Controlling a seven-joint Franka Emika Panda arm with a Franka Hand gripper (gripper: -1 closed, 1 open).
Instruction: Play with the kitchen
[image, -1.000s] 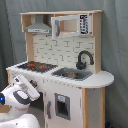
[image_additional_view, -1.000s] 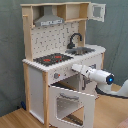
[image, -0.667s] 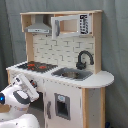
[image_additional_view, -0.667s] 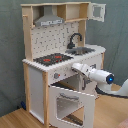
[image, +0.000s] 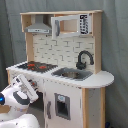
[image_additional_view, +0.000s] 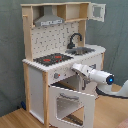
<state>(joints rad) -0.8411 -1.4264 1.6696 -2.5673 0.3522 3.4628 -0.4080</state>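
Although the oven door (image_additional_view: 73, 102) of the kitchen (image_additional_view: 60, 60) hangs open below the fingers (image_additional_view: 75, 67), the right knob is between them — finger spread cannot be told.

The white arm reaches in near level, its wrist carrying a blue-lit ring behind the gripper (image_additional_view: 74, 67), which points toward the second exterior view's left. In the first exterior view the gripper (image: 30, 89) sits up and to the right of the rounded white wrist housing, tilted upward. The links behind the wrist bend down and away from the gripper.
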